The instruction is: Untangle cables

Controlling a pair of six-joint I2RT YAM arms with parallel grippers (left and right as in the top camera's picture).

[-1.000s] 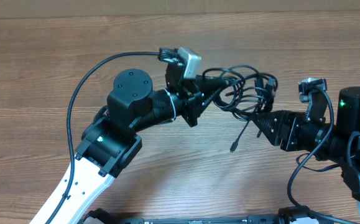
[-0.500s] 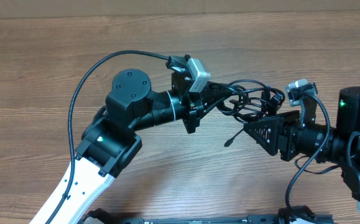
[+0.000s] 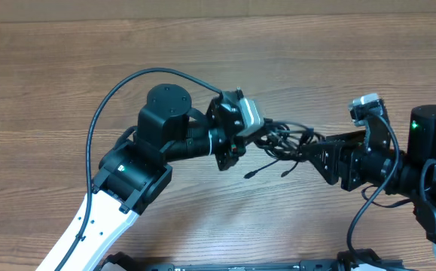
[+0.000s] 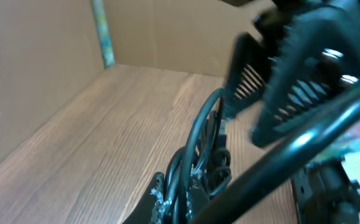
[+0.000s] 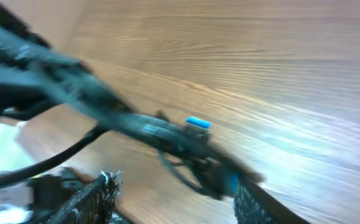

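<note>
Two grippers are flanking the cables [image 3: 285,143]: your left gripper [image 3: 257,140], at their nine o'clock, is pinching strands, likely for tensioning loops; on your right gripper [image 3: 313,147], at three o'clock, I cannot tell the jaws.

Thin cables [image 3: 282,143] strung across the centre bar passage, open table [image 3: 52,75] left and far side

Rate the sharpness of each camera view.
Overhead: sharp and evenly lit, with the cables clearly outlined. Left wrist: the thick black cord crossing close to the lens is out of focus, while the table behind it is less soft. Right wrist: heavy blur smears the cables and wood grain alike.
</note>
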